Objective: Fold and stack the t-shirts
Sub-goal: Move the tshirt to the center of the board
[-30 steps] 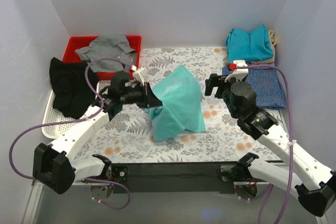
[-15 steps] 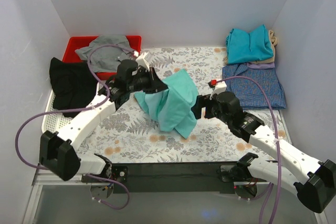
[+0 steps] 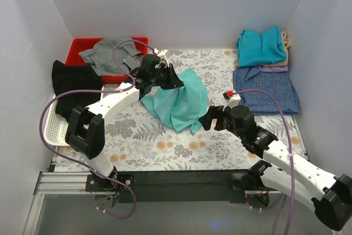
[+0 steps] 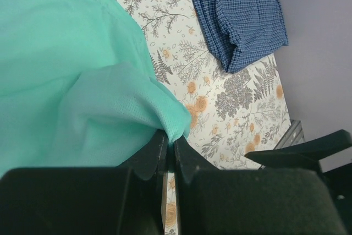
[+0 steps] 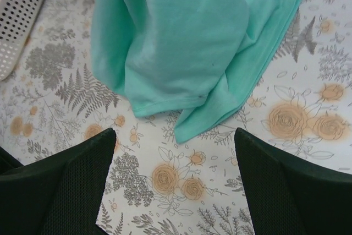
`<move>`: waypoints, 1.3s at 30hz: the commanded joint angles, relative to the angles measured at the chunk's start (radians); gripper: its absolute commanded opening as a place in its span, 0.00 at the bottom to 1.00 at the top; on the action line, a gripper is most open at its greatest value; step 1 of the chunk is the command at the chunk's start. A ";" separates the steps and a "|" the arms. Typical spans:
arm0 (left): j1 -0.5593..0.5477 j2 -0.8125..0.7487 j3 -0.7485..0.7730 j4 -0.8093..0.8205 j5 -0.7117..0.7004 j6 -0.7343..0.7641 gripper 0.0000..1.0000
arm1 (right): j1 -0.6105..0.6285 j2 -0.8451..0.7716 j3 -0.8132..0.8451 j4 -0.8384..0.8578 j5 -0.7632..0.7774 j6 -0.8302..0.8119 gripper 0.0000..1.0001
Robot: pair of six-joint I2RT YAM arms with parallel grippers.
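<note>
Left end effector [image 4: 170,142] pinches mint-green t-shirt [image 3: 179,103] edge, cloth draping below it. Right end effector [image 5: 175,136] spread, shirt hem just ahead, apart.

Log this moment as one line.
left gripper: shut on mint tee | right gripper: open, beside tee's low edge | tee: hanging, bottom on table

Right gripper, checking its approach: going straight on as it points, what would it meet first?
Probably the hanging lower hem of the mint-green t-shirt, just ahead of the open right gripper, though depth is unclear.
</note>
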 commanded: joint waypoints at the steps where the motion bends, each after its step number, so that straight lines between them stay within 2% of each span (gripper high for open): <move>1: 0.002 -0.023 0.065 0.052 -0.016 0.027 0.00 | 0.005 0.061 -0.041 0.113 -0.005 0.124 0.93; 7: 0.002 -0.006 0.119 0.026 -0.030 0.056 0.00 | 0.004 0.209 -0.134 0.332 0.015 0.210 0.93; 12: 0.005 -0.044 0.111 0.014 -0.036 0.070 0.00 | -0.005 0.314 -0.137 0.518 0.028 0.178 0.93; 17: 0.010 -0.072 0.077 0.008 -0.034 0.071 0.00 | -0.022 0.425 -0.106 0.624 0.036 0.135 0.93; 21: 0.014 -0.091 0.056 0.012 -0.033 0.068 0.00 | -0.079 0.525 -0.086 0.713 -0.040 0.130 0.93; 26: 0.025 -0.121 0.046 0.011 -0.028 0.071 0.00 | -0.140 0.655 -0.104 0.944 -0.151 0.140 0.92; 27: 0.027 -0.122 0.042 0.011 -0.030 0.071 0.00 | -0.168 0.676 -0.107 0.982 -0.218 0.144 0.89; 30: 0.036 -0.130 0.034 0.006 -0.027 0.071 0.00 | -0.195 0.752 -0.130 1.193 -0.315 0.182 0.81; 32: 0.045 -0.136 0.030 0.006 -0.028 0.073 0.00 | -0.206 0.804 -0.135 1.265 -0.350 0.213 0.77; 34: 0.054 -0.141 0.025 0.006 -0.022 0.071 0.00 | -0.214 0.834 -0.143 1.361 -0.389 0.238 0.65; 35: 0.057 -0.139 0.024 0.005 -0.019 0.070 0.00 | -0.217 0.860 -0.141 1.391 -0.404 0.259 0.54; 37: 0.063 -0.144 0.022 0.002 -0.019 0.073 0.00 | -0.221 0.881 -0.144 1.458 -0.441 0.273 0.41; 38: 0.066 -0.145 0.020 -0.001 -0.017 0.071 0.00 | -0.222 0.888 -0.146 1.474 -0.449 0.279 0.18; 39: 0.068 -0.148 0.019 -0.001 -0.019 0.071 0.00 | -0.222 0.890 -0.144 1.478 -0.456 0.281 0.05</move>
